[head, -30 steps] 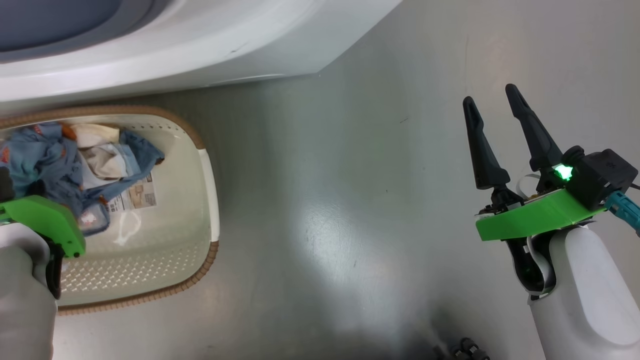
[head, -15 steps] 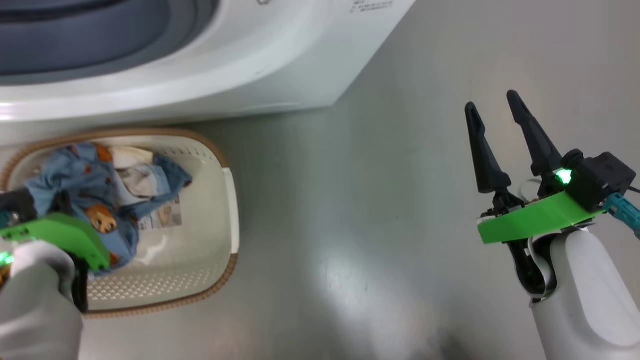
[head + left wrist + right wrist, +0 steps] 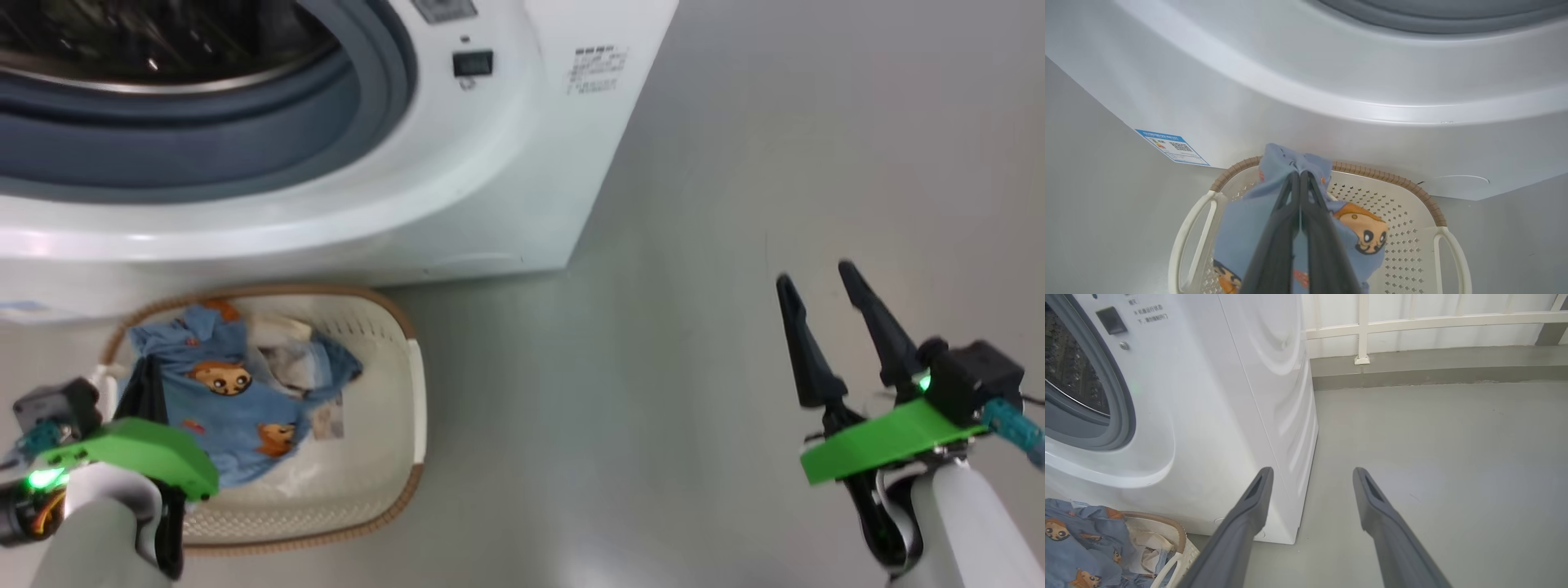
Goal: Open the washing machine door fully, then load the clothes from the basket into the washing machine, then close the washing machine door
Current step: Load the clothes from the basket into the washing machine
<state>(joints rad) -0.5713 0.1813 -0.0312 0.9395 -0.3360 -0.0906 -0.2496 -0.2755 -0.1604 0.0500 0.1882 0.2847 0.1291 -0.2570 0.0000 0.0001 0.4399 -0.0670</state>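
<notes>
Plainly the left gripper (image 3: pixel 1299 174) is pinched tight on a fold of the clothes (image 3: pixel 237 400), the blue bear-print cloth bunched over its tips and hanging down into the basket (image 3: pixel 412 392); the right gripper (image 3: pixel 815 273) stands with its fingers spread and nothing between them, well apart over bare floor. I would call this the lift out of the basket; doing it well means rising straight until the trailing cloth clears the brown rim, since the grip is on one fold and most of the bundle dangles below it; a sideways pull too soon could drag the light basket or let the cloth slip. Some cream-white cloth lies tangled under the blue, and it may stay behind and need a second pick. The washing machine (image 3: pixel 506 163) stands just behind the basket, its mouth uncovered, the grey gasket (image 3: pixel 245 139) ringing the steel drum (image 3: pixel 163 41); the load should go over the lower lip and well past the gasket before the fingers let go. The floor (image 3: pixel 653 367) is smooth grey with a soft sheen; the basket sits on it right against the machine's front, near the energy label (image 3: pixel 1172 146); beyond the machine's side a white railing (image 3: pixel 1412 320) runs along a low kerb.
</notes>
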